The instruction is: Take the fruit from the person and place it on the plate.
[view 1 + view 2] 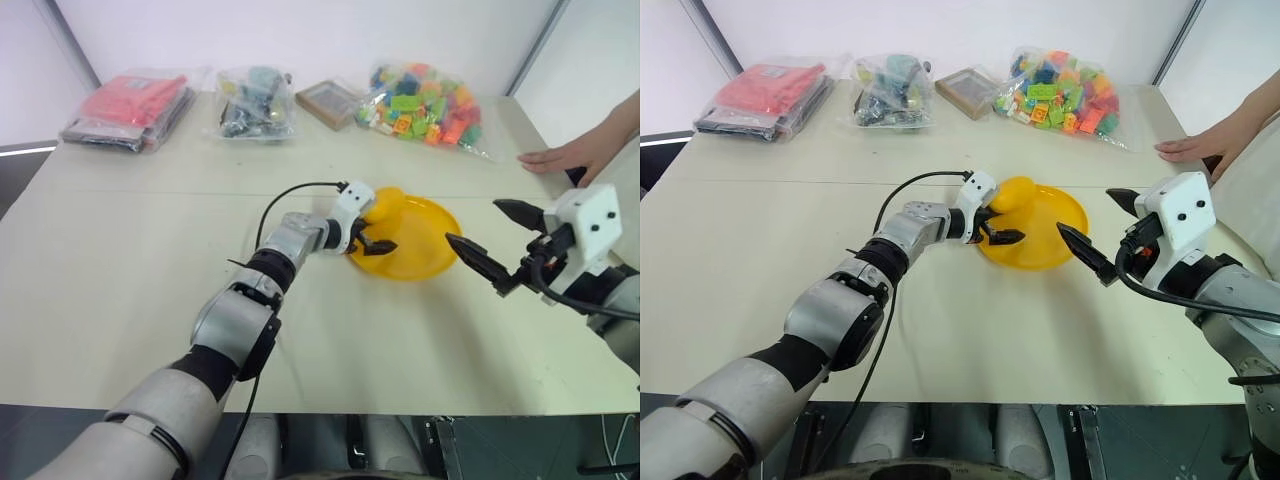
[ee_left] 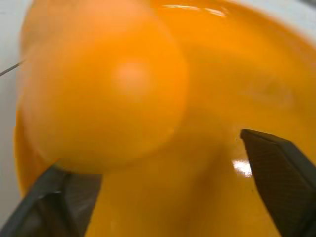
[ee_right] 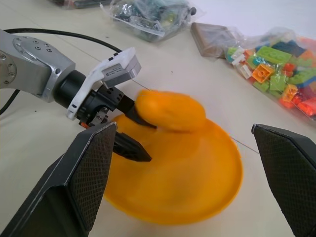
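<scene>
The yellow fruit (image 1: 386, 205) lies in the left part of the yellow-orange plate (image 1: 425, 250), near the middle of the table. My left gripper (image 1: 372, 235) is open at the plate's left rim. The fruit (image 2: 103, 89) rests against one finger (image 2: 59, 202), and a wide gap separates it from the other finger (image 2: 281, 173). To the right of the plate, my right gripper (image 1: 475, 222) hovers open with nothing in it, pointing at the plate (image 3: 197, 187). The person's hand (image 1: 565, 155) rests flat on the table's far right edge.
Along the table's far edge lie a red packet in plastic (image 1: 130, 105), a bag of dark parts (image 1: 255, 100), a brown flat box (image 1: 328, 103) and a bag of coloured blocks (image 1: 425, 105). A black cable (image 1: 290, 195) arcs above my left forearm.
</scene>
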Robot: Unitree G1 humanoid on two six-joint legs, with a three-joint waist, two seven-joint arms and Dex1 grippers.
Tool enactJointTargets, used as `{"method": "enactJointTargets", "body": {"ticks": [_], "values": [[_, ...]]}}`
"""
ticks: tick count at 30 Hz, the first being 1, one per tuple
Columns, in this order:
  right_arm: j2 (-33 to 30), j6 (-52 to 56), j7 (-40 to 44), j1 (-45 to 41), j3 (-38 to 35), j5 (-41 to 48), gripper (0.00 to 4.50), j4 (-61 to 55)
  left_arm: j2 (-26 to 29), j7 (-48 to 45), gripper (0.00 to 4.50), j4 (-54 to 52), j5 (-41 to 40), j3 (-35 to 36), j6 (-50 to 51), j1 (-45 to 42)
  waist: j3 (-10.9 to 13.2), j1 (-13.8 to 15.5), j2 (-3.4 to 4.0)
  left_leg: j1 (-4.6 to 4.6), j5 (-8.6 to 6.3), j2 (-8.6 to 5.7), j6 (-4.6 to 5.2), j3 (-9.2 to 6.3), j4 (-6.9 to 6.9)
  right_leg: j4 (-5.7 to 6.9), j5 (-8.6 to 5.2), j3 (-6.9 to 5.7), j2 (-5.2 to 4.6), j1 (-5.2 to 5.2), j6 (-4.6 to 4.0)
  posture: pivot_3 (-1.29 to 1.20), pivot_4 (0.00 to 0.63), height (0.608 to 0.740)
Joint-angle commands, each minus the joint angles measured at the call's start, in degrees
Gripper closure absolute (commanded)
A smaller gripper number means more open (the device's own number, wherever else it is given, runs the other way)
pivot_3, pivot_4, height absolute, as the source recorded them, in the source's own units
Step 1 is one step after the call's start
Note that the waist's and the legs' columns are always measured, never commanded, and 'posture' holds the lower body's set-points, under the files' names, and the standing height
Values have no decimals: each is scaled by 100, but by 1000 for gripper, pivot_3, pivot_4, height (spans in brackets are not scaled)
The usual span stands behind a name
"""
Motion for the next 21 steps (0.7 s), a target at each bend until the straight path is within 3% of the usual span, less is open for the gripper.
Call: {"method": "enactJointTargets", "body": {"ticks": [1,4,10,18,21], "values": [[-35,-58,-32,-78,-28,63,0,-100,182,-172,32,-581,-246,392,57,-127,0,-4,0,-1,0,0,0,0,0,0,0,0,0,-1,0,0,150,731],[-41,-65,-23,-119,16,76,0,-76,377,-323,32,-1271,-366,535,257,-19,0,-6,0,-1,0,2,0,0,0,2,0,0,0,-3,0,0,150,731],[-63,-133,85,-271,225,4,0,97,1114,-186,32,-4113,-927,894,1573,528,-1,-8,2,-1,0,4,0,1,-2,4,0,2,1,-3,1,0,150,731],[-222,-313,470,-450,428,-167,0,490,2810,-303,32,-7274,-1651,1113,3668,1776,-3,-55,7,7,1,6,-1,0,-2,10,0,6,1,-1,1,0,150,731],[-275,-365,576,-469,390,-173,0,597,3156,-306,32,-7937,-1960,1163,4016,2144,-3,-13,6,7,1,7,-2,0,-2,12,0,6,1,0,1,0,150,731]]}}
